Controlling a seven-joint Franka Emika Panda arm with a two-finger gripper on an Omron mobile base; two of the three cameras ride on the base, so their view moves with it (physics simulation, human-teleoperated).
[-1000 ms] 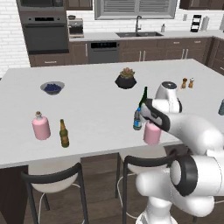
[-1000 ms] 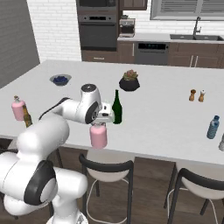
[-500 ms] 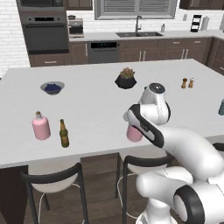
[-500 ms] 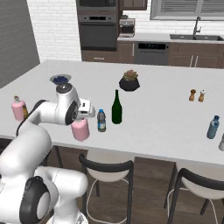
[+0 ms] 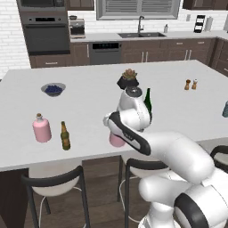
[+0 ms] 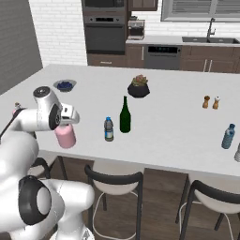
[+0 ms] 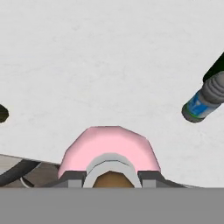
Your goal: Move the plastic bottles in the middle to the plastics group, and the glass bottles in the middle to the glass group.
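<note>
The pink flask [image 6: 65,135] hung in the gripper [image 7: 111,176], whose fingers were clamped on its neck just under the pale stopper, and it sat over the near edge of the white counter [image 5: 89,95], roughly midway between the middle cluster and the glass group at the left end. That group, a second pink flask [image 5: 41,129] with a brown beer bottle [image 5: 65,136] just beside it, stood well apart from the carried one. Behind, the small water bottle [image 6: 108,129] and the green wine bottle [image 6: 124,116] waited near each other in the middle, and two plastic bottles [image 6: 228,136] marked the far right end.

I judged the main risk to be the landing: the grip was high on a round, heavy-bellied body (a shape that likes to swing), so a quick stop could tip it or knock the beer bottle over. The path also ran close along the counter's edge, and a release there could send it to the floor.

The hand view showed the clamp on the neck, which the arm hid in the left base view; the right base view showed both middle bottles whole.
</note>
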